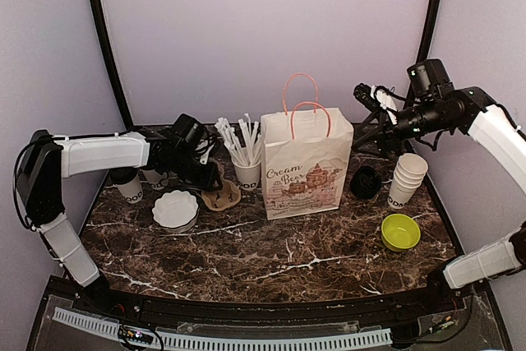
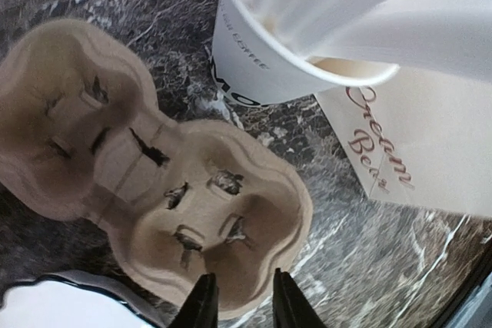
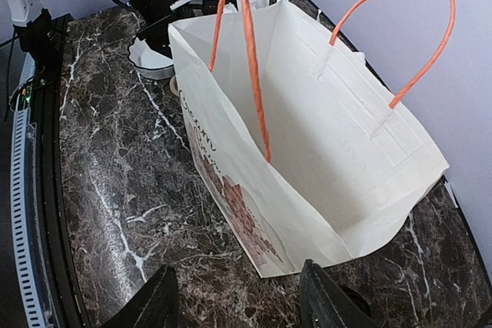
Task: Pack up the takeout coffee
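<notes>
Mock café booth, marble counter, printed bag

table: glossy dark marble | carrier: rough matt pulp | bag: smooth paper

On the surface are counted two takeout coffee cups, one paper bag, one pulp cup carrier, one cup of straws, one stack of lidless cups, one green bowl and one white scalloped dish.

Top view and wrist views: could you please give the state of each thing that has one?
paper bag: upright, open, empty
cup carrier: flat, empty
lidded coffee cup: upright, lid on
cup stack: nested, lidless
green bowl: empty
left gripper: narrow, astride carrier rim
right gripper: open, empty
</notes>
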You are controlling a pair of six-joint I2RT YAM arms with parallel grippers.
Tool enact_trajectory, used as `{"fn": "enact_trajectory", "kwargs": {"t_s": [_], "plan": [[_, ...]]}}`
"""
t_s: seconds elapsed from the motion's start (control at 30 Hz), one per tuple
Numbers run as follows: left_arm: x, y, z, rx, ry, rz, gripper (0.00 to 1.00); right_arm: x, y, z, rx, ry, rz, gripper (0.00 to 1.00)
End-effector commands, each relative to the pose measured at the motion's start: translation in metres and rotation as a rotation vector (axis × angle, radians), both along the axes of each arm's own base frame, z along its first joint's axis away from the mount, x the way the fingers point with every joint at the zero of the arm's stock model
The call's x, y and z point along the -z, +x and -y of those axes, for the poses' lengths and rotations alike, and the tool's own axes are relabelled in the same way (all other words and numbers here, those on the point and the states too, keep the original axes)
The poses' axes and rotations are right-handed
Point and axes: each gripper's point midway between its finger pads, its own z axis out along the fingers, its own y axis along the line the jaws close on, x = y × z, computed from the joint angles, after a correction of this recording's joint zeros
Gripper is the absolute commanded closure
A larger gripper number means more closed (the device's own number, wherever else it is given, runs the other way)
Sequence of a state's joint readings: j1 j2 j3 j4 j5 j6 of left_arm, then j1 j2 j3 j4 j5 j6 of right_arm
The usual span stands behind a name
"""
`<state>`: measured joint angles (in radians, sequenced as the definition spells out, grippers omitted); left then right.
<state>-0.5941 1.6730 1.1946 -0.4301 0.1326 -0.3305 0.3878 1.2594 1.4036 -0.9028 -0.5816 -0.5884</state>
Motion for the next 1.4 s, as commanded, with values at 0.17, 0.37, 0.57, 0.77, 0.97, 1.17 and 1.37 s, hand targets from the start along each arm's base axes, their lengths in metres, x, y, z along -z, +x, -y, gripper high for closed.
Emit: {"fn": "enact_trajectory", "kwargs": {"t_s": [0.17,0.37,0.57,0.77,0.97,1.17,1.37], "plan": [[0.04,0.006,0.013,0.0,-0.009,-0.065,0.89,-0.008,0.002,-0.002,0.001,0.037,0.039,0.47],[0.053,-0.001,0.023,0.031,-0.008,-0.092,0.89,-0.004,0.003,-0.002,0.004,0.037,0.033,0.47],[0.053,-0.025,0.023,0.051,0.001,-0.111,0.87,-0.001,0.005,-0.003,0.002,0.032,0.029,0.47],[0.049,-0.057,0.025,0.082,0.019,-0.136,0.86,0.002,0.006,-0.004,-0.002,0.033,0.017,0.47],[0.052,-0.096,0.025,0.139,0.046,-0.184,0.86,0.003,0.007,-0.005,-0.004,0.033,0.01,0.47],[0.06,-0.141,-0.002,0.139,0.114,-0.259,0.85,0.006,0.008,-0.006,-0.006,0.031,0.001,0.47],[0.05,-0.166,-0.038,0.082,0.156,-0.269,0.85,0.007,0.009,-0.007,-0.006,0.035,-0.008,0.47]]}}
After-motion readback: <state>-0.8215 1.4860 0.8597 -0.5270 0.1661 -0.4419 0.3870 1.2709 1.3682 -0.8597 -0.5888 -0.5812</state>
